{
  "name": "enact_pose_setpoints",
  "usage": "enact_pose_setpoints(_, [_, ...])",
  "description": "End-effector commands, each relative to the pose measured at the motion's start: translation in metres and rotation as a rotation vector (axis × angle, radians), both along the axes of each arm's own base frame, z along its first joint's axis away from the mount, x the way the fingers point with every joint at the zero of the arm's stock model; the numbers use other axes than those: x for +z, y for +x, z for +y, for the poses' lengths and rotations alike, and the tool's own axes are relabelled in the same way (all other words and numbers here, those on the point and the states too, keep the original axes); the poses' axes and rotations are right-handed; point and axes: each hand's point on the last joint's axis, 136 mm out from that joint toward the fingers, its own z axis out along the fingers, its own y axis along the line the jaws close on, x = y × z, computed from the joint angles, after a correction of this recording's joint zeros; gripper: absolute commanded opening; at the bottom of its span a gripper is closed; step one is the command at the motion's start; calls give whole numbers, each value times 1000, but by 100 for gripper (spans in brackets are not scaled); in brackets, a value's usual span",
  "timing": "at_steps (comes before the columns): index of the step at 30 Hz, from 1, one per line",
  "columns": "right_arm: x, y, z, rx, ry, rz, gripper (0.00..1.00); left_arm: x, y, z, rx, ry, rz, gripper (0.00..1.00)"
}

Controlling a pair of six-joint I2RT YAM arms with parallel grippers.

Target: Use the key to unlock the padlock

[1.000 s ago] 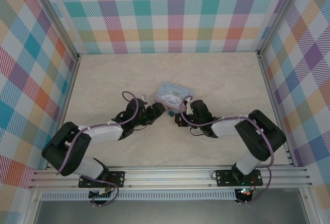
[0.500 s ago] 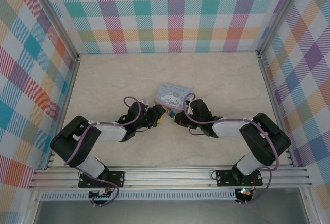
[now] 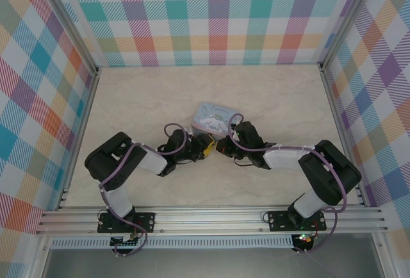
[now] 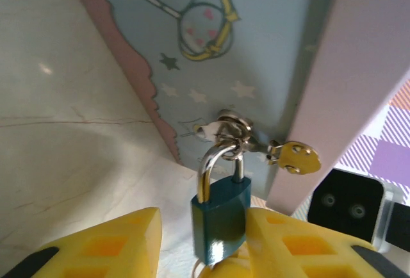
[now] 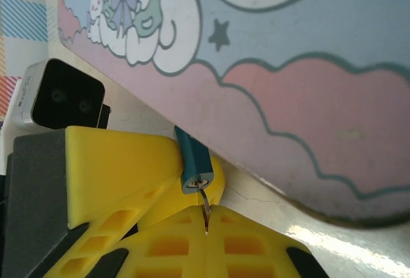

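Left wrist view has the padlock (image 4: pixel 221 217) hanging by its closed shackle (image 4: pixel 206 169) from the hasp (image 4: pixel 230 124) of the tin (image 4: pixel 256 47), so it is not yet unlocked. Left gripper (image 4: pixel 202 230) brackets the blue body, jaws narrow but with a gap on one side, gripping nothing. Right gripper (image 5: pixel 206 230) is pinched on the key (image 5: pixel 205 209), whose tip sits at the keyhole (image 5: pixel 195 180); pushing it home and turning it, I judge, remain. The tin looks closed, its contents hidden.
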Motion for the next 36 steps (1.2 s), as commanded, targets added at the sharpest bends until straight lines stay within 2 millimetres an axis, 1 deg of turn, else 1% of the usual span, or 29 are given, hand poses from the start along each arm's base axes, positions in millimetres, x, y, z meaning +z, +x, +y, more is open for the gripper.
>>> enact_pose_setpoints(1, [21,4,12,20,56,-27,0,17,6,-15,-5,-89,-25,38])
enact_pose_setpoints(5, [20,4,12,15,51,-23,0,16,9,-16,9,-105,-16,36])
enact_pose_setpoints(13, [17,5,8,-3,42,-13,0,11,8,-11,31,-85,-2,28])
enact_pose_setpoints(20, [17,5,7,-7,40,-10,0,7,8,-10,38,-75,5,27])
enact_pose_setpoints(32, [18,6,7,-7,41,-11,0,0,8,-1,66,-31,3,32])
enact_pose_setpoints(34, [19,6,8,-7,42,-11,0,1,9,-2,63,-35,-1,31])
enact_pose_setpoints(36, [19,5,8,-5,42,-11,0,3,9,-4,58,-41,-5,28])
